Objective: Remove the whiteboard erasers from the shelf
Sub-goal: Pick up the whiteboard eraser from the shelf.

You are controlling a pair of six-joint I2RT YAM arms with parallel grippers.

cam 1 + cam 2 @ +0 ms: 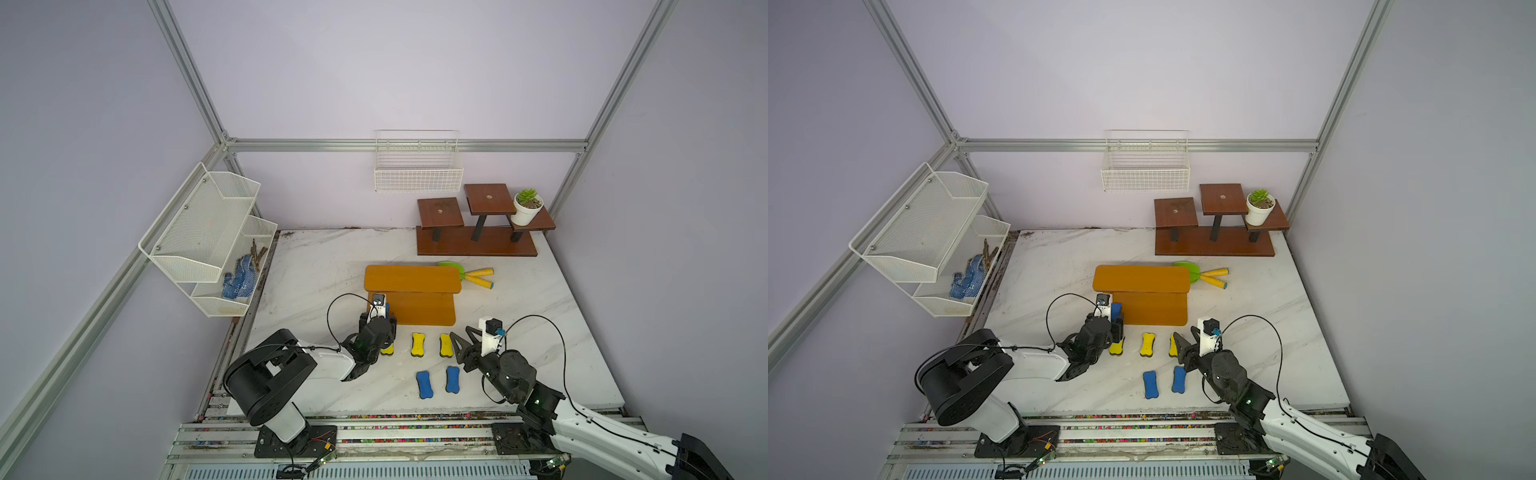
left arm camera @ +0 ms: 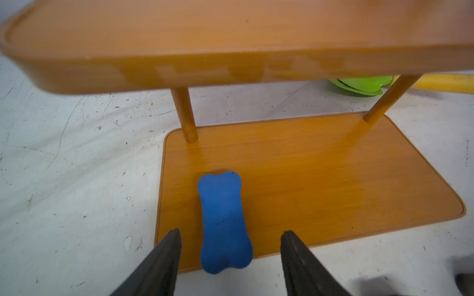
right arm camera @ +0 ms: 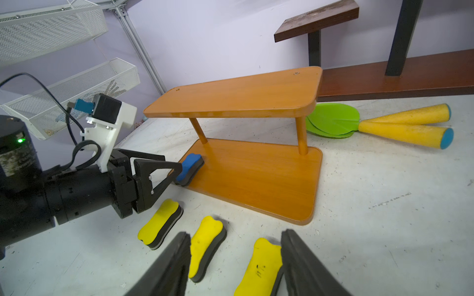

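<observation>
Erasers mostly sit on the table [image 1: 540,299] already: three yellow and two blue lie in front of the shelf [image 1: 415,291]. One blue eraser [image 2: 224,223] remains on the lower step's corner, between the left gripper's [image 2: 230,239] parted, untouching jaws. The right gripper [image 3: 234,246] hovers half-open, empty, over the yellow eraser [image 3: 261,266].

Orange-brown wood-grain two-step shelf [image 3: 256,176], blue-topped bone-shaped eraser [image 2: 224,223] with dark felt underside, three yellow-topped bone-shaped erasers [image 3: 205,243], green paddles with yellow, blue-tipped handles [image 3: 379,125], white grey-veined marble tabletop [image 1: 540,316].
</observation>
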